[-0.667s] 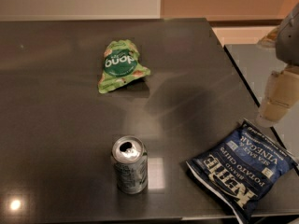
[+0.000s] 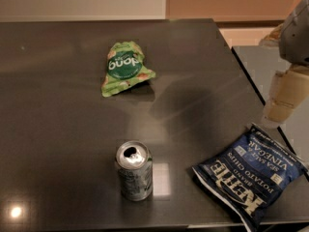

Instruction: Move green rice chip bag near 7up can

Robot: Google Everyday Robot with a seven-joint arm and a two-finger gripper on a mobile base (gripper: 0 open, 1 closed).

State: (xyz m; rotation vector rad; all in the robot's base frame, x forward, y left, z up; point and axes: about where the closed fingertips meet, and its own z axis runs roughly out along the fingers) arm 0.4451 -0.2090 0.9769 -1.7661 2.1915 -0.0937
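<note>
The green rice chip bag lies on the dark table, toward the back middle, logo facing up. The 7up can stands upright near the front edge, its top opened, well in front of the bag. My gripper hangs at the right edge of the view, above the table's right rim and just behind the blue chip bag, far from the green bag. It holds nothing.
A dark blue Kettle chip bag lies at the front right corner of the table. The table's right edge runs diagonally under my arm. A second grey surface sits beyond it at the right.
The gripper and arm have shifted slightly at the right edge. The bag, the can and the blue bag have not moved.
</note>
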